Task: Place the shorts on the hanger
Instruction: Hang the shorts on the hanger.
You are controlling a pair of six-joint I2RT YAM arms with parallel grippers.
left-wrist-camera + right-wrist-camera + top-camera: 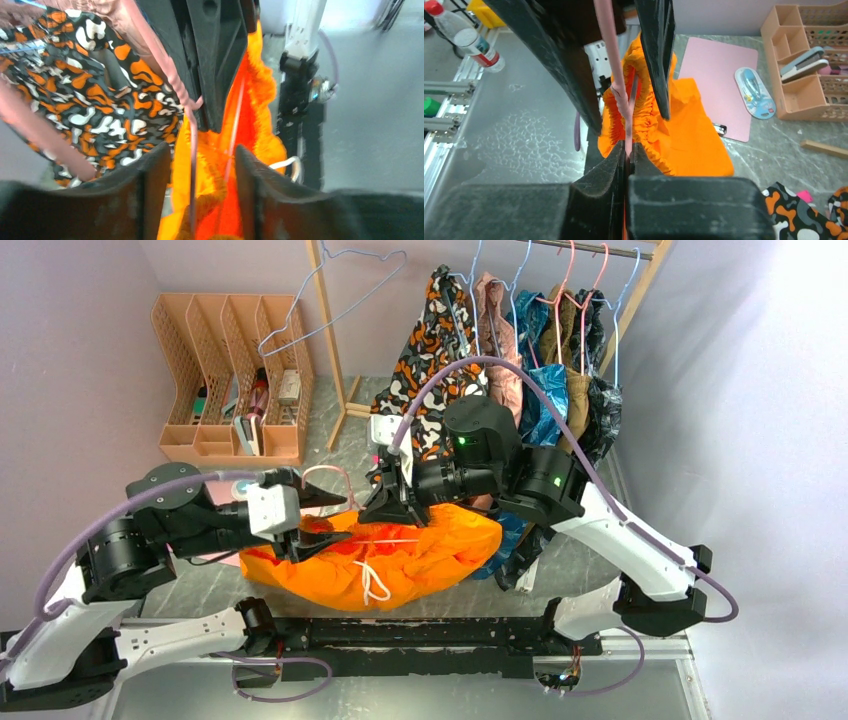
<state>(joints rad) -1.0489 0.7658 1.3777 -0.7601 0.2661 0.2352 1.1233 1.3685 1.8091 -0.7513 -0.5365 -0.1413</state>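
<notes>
Orange shorts (pixel 400 565) hang bunched above the grey table (pixel 345 435), at 6 o'clock from the clothes rack (pixel 327 340) in the top view, with their white drawstring (pixel 372 585) trailing toward 6. We see the right gripper (pixel 628 157) at their 12 o'clock edge, its fingers pinched tight on the pink wire hanger (pixel 616 85), which runs down beside the gathered waistband. At the shorts' 9 o'clock end the left gripper (pixel 202 155) stands partly open, with hanger wire and orange fabric passing between its separated fingers.
</notes>
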